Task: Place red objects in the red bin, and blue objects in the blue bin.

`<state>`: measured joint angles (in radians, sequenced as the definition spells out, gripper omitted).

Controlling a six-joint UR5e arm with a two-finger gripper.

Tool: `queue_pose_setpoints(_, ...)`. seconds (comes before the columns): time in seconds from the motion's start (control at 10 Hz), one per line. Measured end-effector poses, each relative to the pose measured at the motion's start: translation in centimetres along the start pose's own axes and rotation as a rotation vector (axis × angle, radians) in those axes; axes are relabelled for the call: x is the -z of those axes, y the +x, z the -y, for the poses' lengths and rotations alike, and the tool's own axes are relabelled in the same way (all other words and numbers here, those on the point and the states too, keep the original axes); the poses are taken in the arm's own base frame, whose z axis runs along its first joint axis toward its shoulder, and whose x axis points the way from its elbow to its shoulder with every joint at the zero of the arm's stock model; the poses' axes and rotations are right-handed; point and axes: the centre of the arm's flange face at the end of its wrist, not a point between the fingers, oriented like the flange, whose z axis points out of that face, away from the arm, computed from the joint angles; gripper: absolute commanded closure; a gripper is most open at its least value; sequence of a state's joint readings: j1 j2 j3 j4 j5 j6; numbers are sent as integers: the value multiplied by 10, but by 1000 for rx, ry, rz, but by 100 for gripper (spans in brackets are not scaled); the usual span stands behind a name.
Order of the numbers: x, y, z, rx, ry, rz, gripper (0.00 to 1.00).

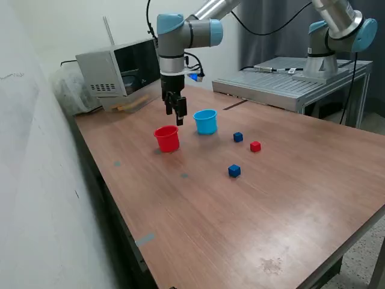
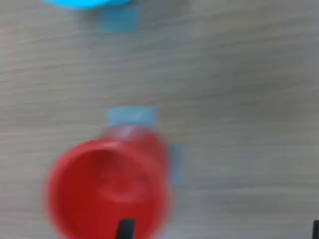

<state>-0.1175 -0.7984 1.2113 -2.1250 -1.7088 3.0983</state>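
Note:
The red cup (image 1: 167, 138) stands on the wooden table (image 1: 252, 217), with the light blue cup (image 1: 206, 121) next to it toward the exterior view's right. One small red cube (image 1: 255, 146) and two dark blue cubes (image 1: 238, 137) (image 1: 234, 171) lie on the table further toward the exterior view's right. A second red cube is not visible. My gripper (image 1: 178, 114) hangs just above the gap between the cups, near the red cup's rim. In the blurred wrist view its fingertips (image 2: 124, 230) stand wide apart and empty, one over the red cup (image 2: 107, 189), the other over bare table. The blue cup's edge (image 2: 84, 3) also shows there.
A grey box-like appliance (image 1: 117, 71) stands at the back of the table. A second arm (image 1: 337, 36) sits on a metal bench (image 1: 289, 84) at the exterior view's right. A wall (image 1: 36, 180) runs along the left. Blue tape marks (image 1: 144, 239) dot the table.

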Motion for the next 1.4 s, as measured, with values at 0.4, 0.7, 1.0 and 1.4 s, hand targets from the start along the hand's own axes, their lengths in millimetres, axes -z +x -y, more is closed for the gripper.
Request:
queue_pose_setpoints(0.4,52,112,72,108,3,-16,0)
queue_pose_setpoints(0.7,59,156,104,123,1,-27,0)
queue_pose_setpoints(1.0,54,223,129,170,-7,-41,0)
queue_pose_setpoints(1.4,28,299,149,240,1,-52,0)
